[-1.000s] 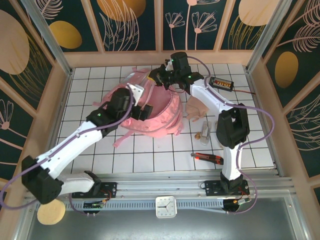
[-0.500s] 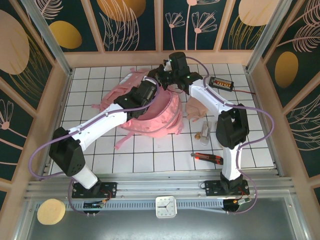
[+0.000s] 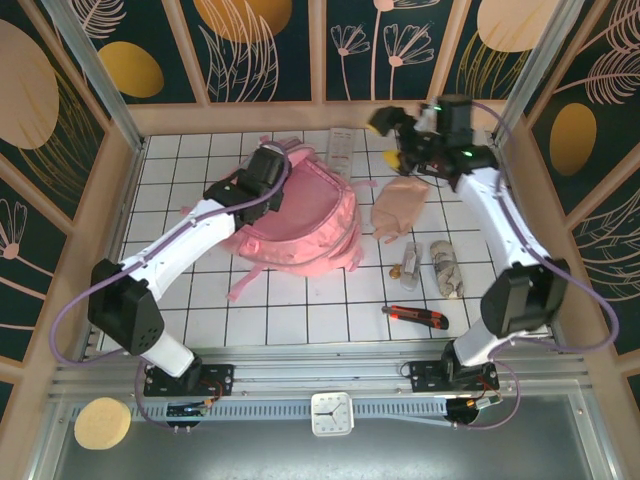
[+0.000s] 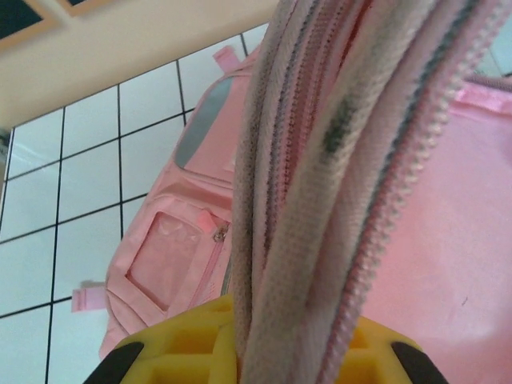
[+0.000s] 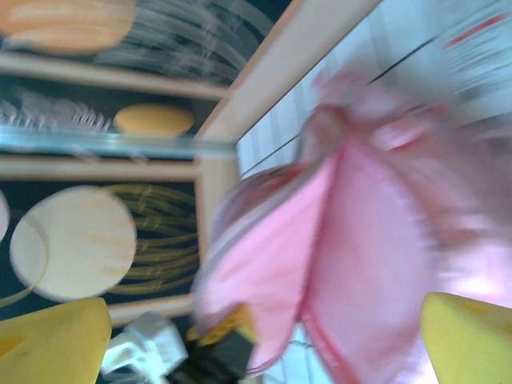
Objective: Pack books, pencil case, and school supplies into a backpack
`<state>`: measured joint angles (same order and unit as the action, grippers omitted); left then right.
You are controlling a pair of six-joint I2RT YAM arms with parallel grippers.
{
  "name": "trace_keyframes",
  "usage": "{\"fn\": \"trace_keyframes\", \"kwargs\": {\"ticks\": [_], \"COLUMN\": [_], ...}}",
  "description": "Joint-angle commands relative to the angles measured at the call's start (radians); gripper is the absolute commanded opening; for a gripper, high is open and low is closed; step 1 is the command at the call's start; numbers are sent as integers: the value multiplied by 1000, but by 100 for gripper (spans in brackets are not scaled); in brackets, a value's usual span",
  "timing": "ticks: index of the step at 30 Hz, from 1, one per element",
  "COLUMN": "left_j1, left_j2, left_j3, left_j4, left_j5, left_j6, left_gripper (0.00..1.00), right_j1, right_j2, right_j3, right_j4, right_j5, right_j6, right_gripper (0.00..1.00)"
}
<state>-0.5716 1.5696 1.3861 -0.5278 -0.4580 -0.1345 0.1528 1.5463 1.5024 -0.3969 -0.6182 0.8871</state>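
Seen from above, the left gripper (image 3: 262,172) sits at the far-left rim of the pink backpack (image 3: 305,225), which lies mid-table. The pencil case (image 3: 400,203) lies just to its right, and the right gripper (image 3: 392,135) hangs near the far wall. In the left wrist view, yellow fingers (image 4: 180,348) are clamped on the backpack's zippered edge. The blurred right wrist view shows that gripper's fingers (image 5: 48,344) wide apart, holding nothing.

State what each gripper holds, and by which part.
Left gripper grips the backpack by its zippered opening edge; right gripper is open, holding nothing.
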Motion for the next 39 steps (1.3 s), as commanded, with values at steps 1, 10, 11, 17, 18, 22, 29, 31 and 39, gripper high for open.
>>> {"fn": "trace_keyframes", "kwargs": {"ticks": [1,10,11,17,18,22,29,31,39], "left_j1": [48,65,67,78,81,90,93,93,95], "left_j2": [-53,-43,-41,-55,-61,-91,-105,-99,-101], "left_j3": [-6,13,16,3,-4,-42,-61,-55,-39], "left_j4": [-12,-16,-20,-33,-36,-39,-56,-65,-88], "left_j5": [39,89,100,117,120,136,165,179,202], "left_j6": [-58,-42,-42,-70,-71,-78,-101,-106,-125], "left_gripper": [0,0,0,0,0,0,0,0,0], "right_j1": [-123,-141,-141,-134,-133,-119,-105,-105,-108], "right_j2": [-37,285,321,471,486,544,599,610,599], "right_j3": [-145,1,14,84,89,115,130,131,118], "right_j4": [-106,-382,-371,-351,-344,-327,-282,-263,-198], "right_j5": [-12,363,380,422,419,411,400,394,370], "right_j6": [-123,-470,-474,-483,-487,-488,-481,-476,-460], "right_gripper": [99,96,94,88,87,82,74,69,17]}}
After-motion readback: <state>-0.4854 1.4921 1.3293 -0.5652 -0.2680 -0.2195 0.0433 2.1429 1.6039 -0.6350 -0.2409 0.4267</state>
